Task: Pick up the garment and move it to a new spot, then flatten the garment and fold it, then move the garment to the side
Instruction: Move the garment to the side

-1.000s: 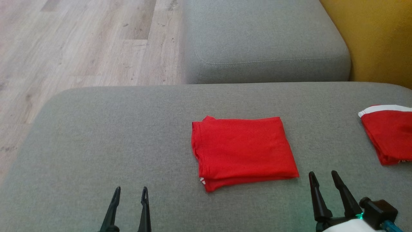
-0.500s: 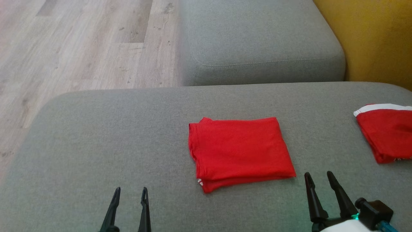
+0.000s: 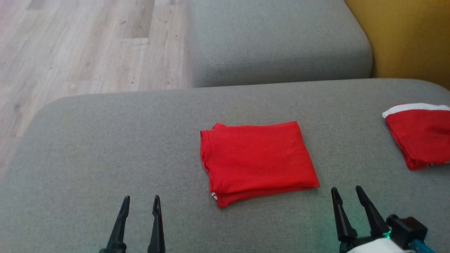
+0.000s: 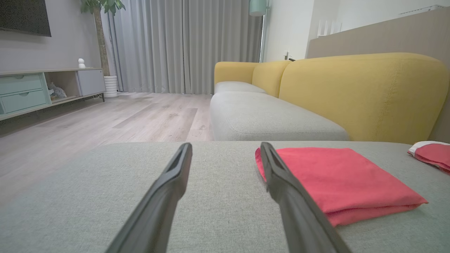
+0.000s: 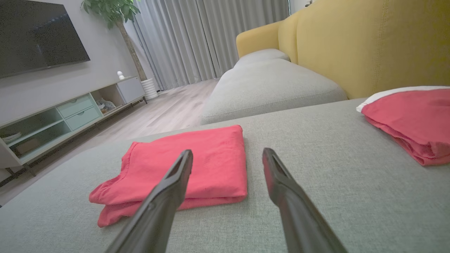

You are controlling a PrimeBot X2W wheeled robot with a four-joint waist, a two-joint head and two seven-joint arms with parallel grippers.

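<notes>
Red garment (image 3: 256, 158); 2 white marks (image 3: 213, 195), perhaps logo

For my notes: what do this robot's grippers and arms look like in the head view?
Both the left gripper and the right gripper have two long, slim black fingers tapering to points. Behind the right one sit a black block-shaped fitting, a small green glow, a blue part and a white forearm shell.
</notes>
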